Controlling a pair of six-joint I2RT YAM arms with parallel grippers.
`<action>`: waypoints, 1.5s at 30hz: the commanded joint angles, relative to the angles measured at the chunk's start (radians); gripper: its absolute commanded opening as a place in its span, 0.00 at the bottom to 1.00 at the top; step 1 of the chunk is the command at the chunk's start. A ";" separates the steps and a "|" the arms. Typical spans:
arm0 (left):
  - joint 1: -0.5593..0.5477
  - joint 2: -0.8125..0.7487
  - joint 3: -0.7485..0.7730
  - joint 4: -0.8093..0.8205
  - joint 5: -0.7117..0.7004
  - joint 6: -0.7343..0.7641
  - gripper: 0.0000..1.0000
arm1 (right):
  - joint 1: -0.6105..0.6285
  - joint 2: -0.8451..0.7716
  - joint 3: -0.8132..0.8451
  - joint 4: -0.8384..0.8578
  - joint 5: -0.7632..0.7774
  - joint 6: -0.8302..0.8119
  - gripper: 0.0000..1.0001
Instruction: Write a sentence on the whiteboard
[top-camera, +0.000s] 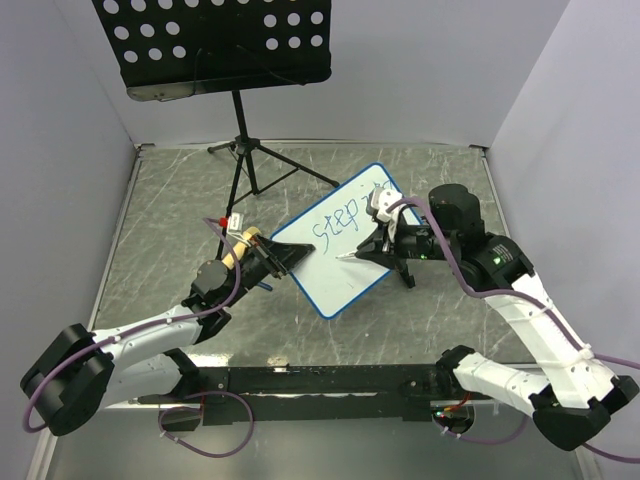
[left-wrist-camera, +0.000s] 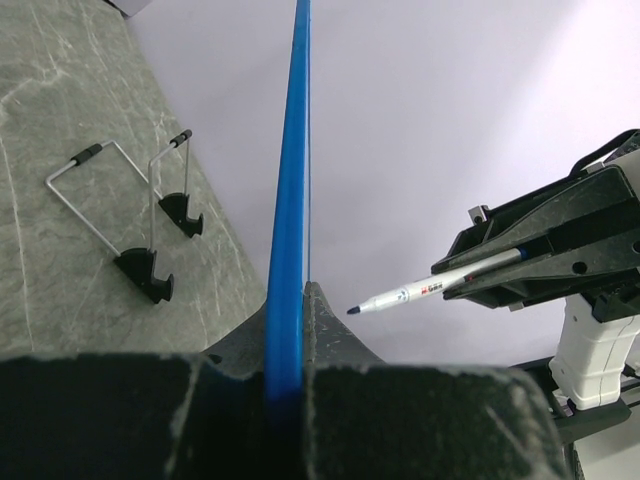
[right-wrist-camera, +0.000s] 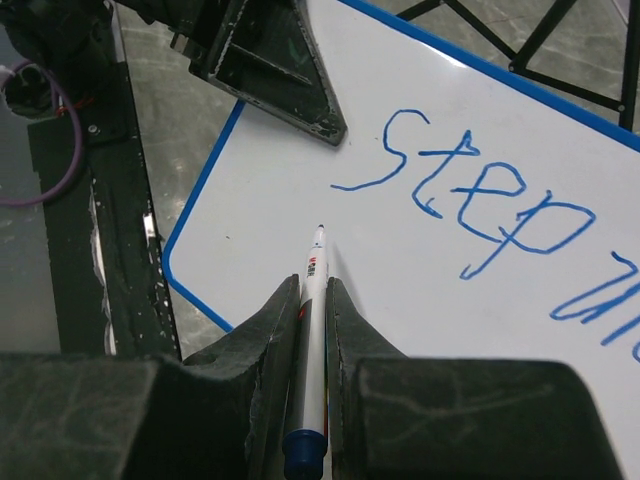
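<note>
Whiteboard (top-camera: 338, 275) edge-on inside left pincer (top-camera: 288, 256)

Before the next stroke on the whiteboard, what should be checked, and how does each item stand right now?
1. Left end effector shut on the whiteboard edge: ok.
2. Right end effector shut on the marker: ok.
3. Marker tip uncapped, pointing at the board: ok.
4. Tip touching the surface: cannot tell.
5. Bare board beneath the sentence for a second line: ok.
6. Second line written: not ok, none shows.
</note>
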 joint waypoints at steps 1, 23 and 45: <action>-0.013 -0.021 0.067 0.117 -0.046 -0.020 0.01 | 0.025 0.001 0.029 0.012 0.010 -0.015 0.00; -0.028 0.019 0.104 0.146 -0.055 -0.043 0.01 | 0.069 0.075 0.023 0.016 0.053 -0.026 0.00; -0.028 -0.049 0.093 0.086 -0.092 -0.008 0.01 | 0.042 0.006 -0.048 -0.024 0.105 -0.049 0.00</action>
